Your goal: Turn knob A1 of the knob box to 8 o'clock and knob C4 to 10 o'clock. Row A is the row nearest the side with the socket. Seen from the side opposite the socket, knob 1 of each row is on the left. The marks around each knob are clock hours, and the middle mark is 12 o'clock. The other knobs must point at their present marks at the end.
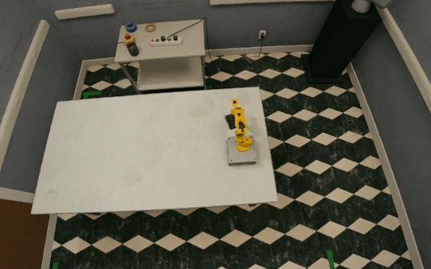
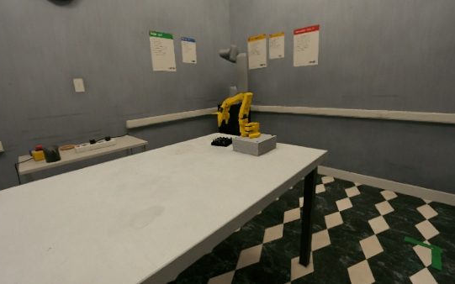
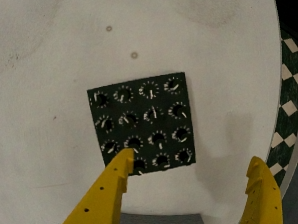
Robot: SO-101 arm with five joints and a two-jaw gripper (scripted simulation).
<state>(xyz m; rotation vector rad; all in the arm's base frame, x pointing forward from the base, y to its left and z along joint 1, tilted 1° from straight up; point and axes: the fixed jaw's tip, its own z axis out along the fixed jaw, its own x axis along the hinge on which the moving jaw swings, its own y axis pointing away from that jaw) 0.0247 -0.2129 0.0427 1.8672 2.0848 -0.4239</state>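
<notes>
The black knob box [image 1: 228, 122] [image 2: 223, 142] [image 3: 137, 106] lies on the table beside the arm's base, slightly rotated in the wrist view. Its knobs stand in a four-by-four grid with white pointers and white marks around them. The socket is not visible, so I cannot tell which side is row A. My yellow gripper [image 1: 235, 102] [image 2: 216, 113] [image 3: 192, 156] is open and empty, above the box level. In the wrist view its left jaw covers the box's lower left corner and hides a knob there; the right jaw appears beyond the box's right edge.
The arm stands on a grey block [image 1: 235, 158] [image 2: 254, 145] [image 3: 165, 219] close to the box. The white table [image 1: 135, 139] [image 2: 101, 202] [image 3: 50, 160] ends to the right in the wrist view. A side table [image 1: 171, 56] with a power strip [image 1: 166, 41] stands apart.
</notes>
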